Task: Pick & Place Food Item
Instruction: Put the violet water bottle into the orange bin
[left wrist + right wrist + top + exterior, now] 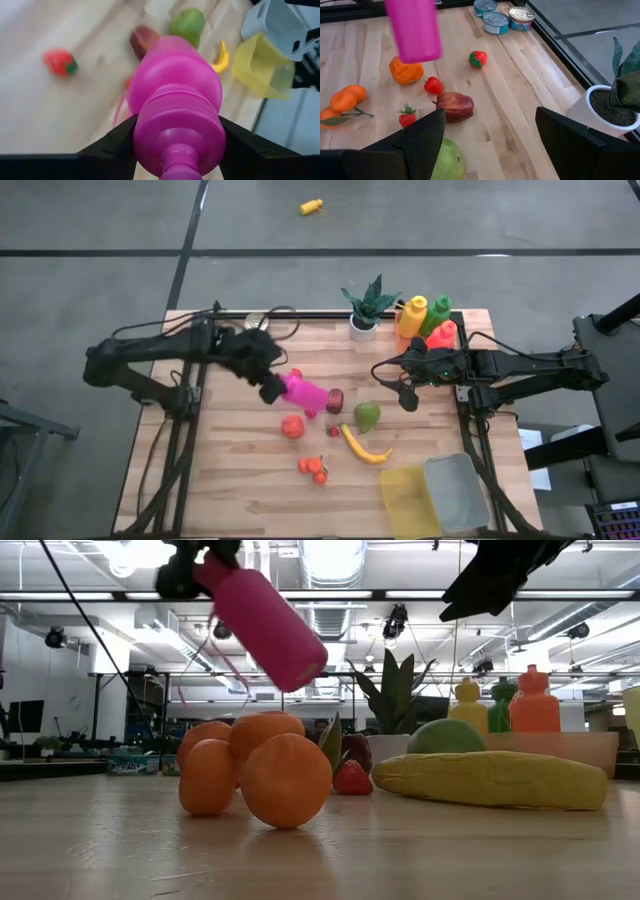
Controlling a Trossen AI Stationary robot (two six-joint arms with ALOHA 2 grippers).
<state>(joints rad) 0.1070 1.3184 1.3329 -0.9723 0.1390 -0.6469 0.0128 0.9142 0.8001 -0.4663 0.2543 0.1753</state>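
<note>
The left gripper [268, 389] is clamped on the neck end of a bright pink plastic bottle [304, 393], its fingers [107, 145] pressed against either side just below the ribbed collar. The bottle is smooth, opaque and round-shouldered, and it hangs tilted in the air above the wooden table [220, 480], over the middle of the scattered fruit. The right gripper [408, 397] hovers with its jaws spread and nothing between them, near a green pear [368, 416].

Below the bottle lie a dark red apple [455, 106], a yellow banana [364, 447], an orange pepper-like fruit [405, 70], small strawberries [433, 85] and a cluster of tangerines [260, 772]. Three tins [497, 21] stand at the far edge. A potted plant [368, 309] and coloured squeeze bottles [427, 322] occupy one corner, with what look like yellow and grey bins [436, 496] at another. Beyond is a grey floor and a ceiling with strip lights.
</note>
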